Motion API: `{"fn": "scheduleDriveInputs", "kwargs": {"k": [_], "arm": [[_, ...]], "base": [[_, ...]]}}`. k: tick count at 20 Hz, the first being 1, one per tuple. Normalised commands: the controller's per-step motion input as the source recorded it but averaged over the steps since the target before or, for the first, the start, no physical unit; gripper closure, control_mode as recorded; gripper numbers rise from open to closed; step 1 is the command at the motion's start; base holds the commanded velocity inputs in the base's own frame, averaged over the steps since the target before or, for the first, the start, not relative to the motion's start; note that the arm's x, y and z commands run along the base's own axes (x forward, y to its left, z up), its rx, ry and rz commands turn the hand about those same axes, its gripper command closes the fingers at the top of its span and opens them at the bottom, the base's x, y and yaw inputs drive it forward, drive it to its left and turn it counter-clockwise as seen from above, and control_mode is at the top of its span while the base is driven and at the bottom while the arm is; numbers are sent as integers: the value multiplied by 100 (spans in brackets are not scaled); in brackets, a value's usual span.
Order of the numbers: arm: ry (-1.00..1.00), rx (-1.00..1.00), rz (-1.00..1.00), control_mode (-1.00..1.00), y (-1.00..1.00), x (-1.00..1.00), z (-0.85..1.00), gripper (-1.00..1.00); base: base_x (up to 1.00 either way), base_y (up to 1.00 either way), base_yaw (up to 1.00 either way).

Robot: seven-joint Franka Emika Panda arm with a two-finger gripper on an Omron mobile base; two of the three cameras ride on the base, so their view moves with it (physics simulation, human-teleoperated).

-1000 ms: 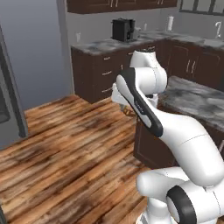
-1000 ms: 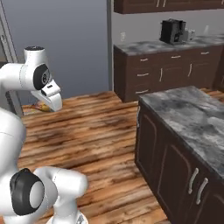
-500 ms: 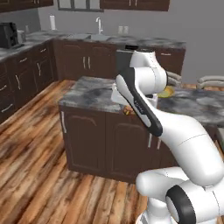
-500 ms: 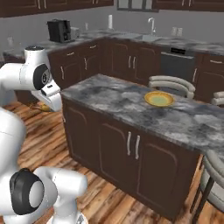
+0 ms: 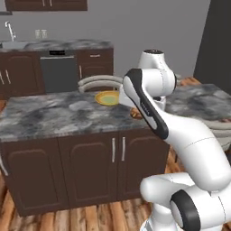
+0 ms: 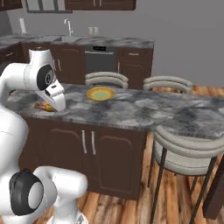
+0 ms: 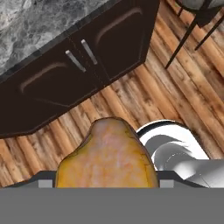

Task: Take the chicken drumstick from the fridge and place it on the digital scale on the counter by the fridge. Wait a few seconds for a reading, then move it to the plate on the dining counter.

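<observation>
My gripper (image 6: 47, 105) is shut on the chicken drumstick (image 7: 107, 153), a glossy orange-brown piece that covers the fingertips in the hand view. In the base views the drumstick (image 6: 43, 106) (image 5: 135, 113) hangs over the wood floor, short of the dining counter (image 6: 131, 111) (image 5: 54, 115). The yellow plate (image 6: 100, 93) (image 5: 107, 97) lies on the slab's far side, a little beyond and to the right of the gripper in the right base view. The fridge and the digital scale are out of view.
Dark cabinet doors with silver bar handles (image 7: 78, 57) sit below the slab, over the wood floor (image 7: 175, 87). Grey stools stand behind the slab (image 6: 107, 79) (image 6: 168, 83) and at its near right end (image 6: 188, 146). A dishwasher (image 6: 101, 59) is on the back wall.
The whole picture has shifted: the base has swung round from the open wood floor to face the dining counter. The drumstick has stayed in the gripper throughout.
</observation>
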Motion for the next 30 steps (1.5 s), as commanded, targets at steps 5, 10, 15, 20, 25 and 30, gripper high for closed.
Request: {"fn": "scheduleDriveInputs", "kwargs": {"k": [5, 10, 15, 20, 25, 30], "arm": [[0, 0, 0, 100, 0, 0, 0, 100], [0, 0, 0, 100, 0, 0, 0, 100], [0, 0, 0, 100, 0, 0, 0, 100], [5, 0, -2, -100, 10, 48, 0, 100], [11, 0, 0, -100, 22, 99, -16, 100], [13, -3, 0, -100, 42, 99, -62, 100]], "base": [[85, 47, -35], [97, 31, -25], [100, 14, -19], [37, 7, -6], [0, 0, 0], [0, 0, 0]]}}
